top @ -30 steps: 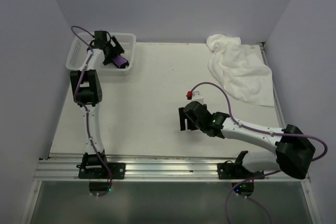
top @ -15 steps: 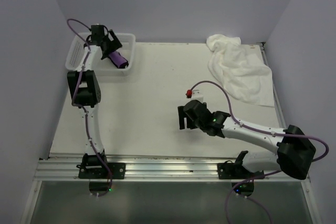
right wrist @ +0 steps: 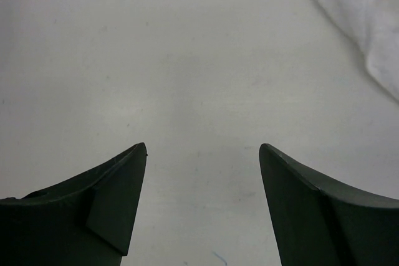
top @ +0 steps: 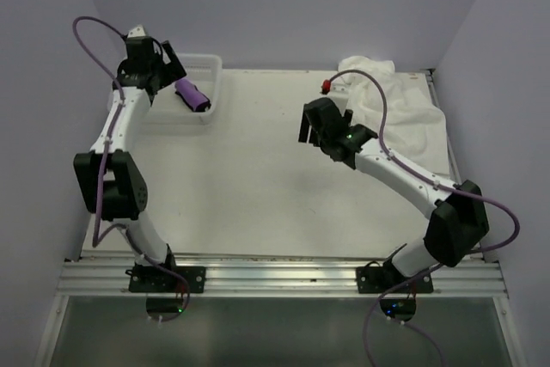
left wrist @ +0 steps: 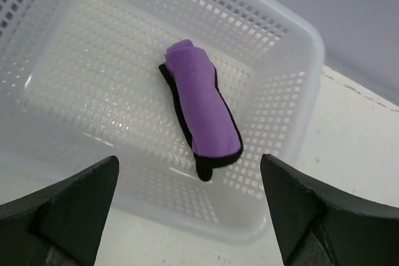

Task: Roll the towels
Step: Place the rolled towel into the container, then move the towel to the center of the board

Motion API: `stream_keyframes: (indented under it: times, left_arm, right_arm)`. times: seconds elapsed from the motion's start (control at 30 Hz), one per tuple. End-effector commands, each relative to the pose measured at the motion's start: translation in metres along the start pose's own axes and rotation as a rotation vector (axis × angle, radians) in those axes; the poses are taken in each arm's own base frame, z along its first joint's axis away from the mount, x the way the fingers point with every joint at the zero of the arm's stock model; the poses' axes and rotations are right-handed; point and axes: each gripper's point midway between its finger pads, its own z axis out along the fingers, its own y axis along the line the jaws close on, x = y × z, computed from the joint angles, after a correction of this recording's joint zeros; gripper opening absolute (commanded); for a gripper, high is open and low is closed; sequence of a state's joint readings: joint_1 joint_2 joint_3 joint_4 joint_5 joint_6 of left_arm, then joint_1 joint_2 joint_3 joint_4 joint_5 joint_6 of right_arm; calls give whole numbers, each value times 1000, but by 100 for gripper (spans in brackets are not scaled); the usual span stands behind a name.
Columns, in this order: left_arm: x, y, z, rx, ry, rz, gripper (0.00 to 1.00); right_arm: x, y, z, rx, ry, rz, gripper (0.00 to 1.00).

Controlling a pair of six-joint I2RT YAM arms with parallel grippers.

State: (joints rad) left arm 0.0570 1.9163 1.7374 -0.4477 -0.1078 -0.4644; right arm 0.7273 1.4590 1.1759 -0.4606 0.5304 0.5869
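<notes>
The small purple towel with dark trim [left wrist: 202,113] is rolled up into a short, fat roll. It lies on the bottom of the white plastic mesh basket [left wrist: 293,48]. It lies a bit slanted, with one end near the back wall and the other end near the front wall. The basket sits in the far left corner of the white bench [top: 241,178].

The left hand [left wrist: 188,163] hangs above the basket. Its two dark fingers [left wrist: 75,210] are spread wide apart, one on each side of the roll. The hand holds nothing and does not touch the roll. The left arm [top: 120,126] stands tall by the left wall and bends over toward the basket.

The big fluffy white towel [top: 400,113] lies in the far right corner of the bench. It is not rolled. It is bunched and wrinkled, with a lump at the back and a flatter part spreading toward the front.

The right hand [right wrist: 202,149] is over the bare bench, near the left edge of the white towel. Its fingers are spread apart too, and it holds nothing. From the right wrist, only bench shows between the fingers, and a bit of the white towel shows in the top right corner. The right arm [top: 404,182] stretches from the near edge of the bench toward the far middle.
</notes>
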Motion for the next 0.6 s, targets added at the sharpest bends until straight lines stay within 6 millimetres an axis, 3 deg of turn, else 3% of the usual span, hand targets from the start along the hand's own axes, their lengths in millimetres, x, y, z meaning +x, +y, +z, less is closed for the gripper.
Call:
stream_keyframes:
  times: [0.0,0.03,0.07,0.1,0.13,0.17,0.2,0.23,0.27,0.3,0.33,0.37,0.43,0.57]
  left_arm:
    - [-76,-35,-95,133,-312,9,100]
    - [-59,-34,-98,146,-289,10,99]
    - [-68,-39,-125,191,-338,-8,100]
    - [-49,-68,-138,269,-311,22,100]
    - [-27,-73,-138,289,-272,42,100]
    - [-19,-85,-155,332,-274,62,100]
    - [6,-108,-165,396,-233,91,100]
    - [31,-109,-168,427,-191,110,100]
    - [47,-115,-172,457,-165,127,100]
    - [65,-118,-177,473,-129,143,100]
    - [91,-111,-172,470,-81,158,100]
    - [95,-110,-181,485,-89,178,100]
    - [121,-98,-182,467,-31,207,100]
    - [137,-82,-194,472,-36,245,100]
  right_arm:
    - [-44,-46,29,188,-38,42,76]
    - [-58,-51,36,207,-58,58,76]
    - [-53,-71,58,277,-20,56,76]
    - [-56,-83,67,316,-5,53,76]
    - [-66,-92,74,355,-7,53,76]
    - [-59,-108,95,411,27,39,76]
    - [-57,-115,108,433,55,7,76]
    - [-75,-123,114,455,54,18,75]
    - [-76,-125,123,463,70,5,75]
    - [-59,-128,145,476,132,-42,75]
    - [-68,-127,150,473,126,-41,75]
    - [-65,-133,157,488,139,-49,75]
    - [-57,-142,170,522,160,-74,75]
    - [-40,-166,189,550,210,-39,76]
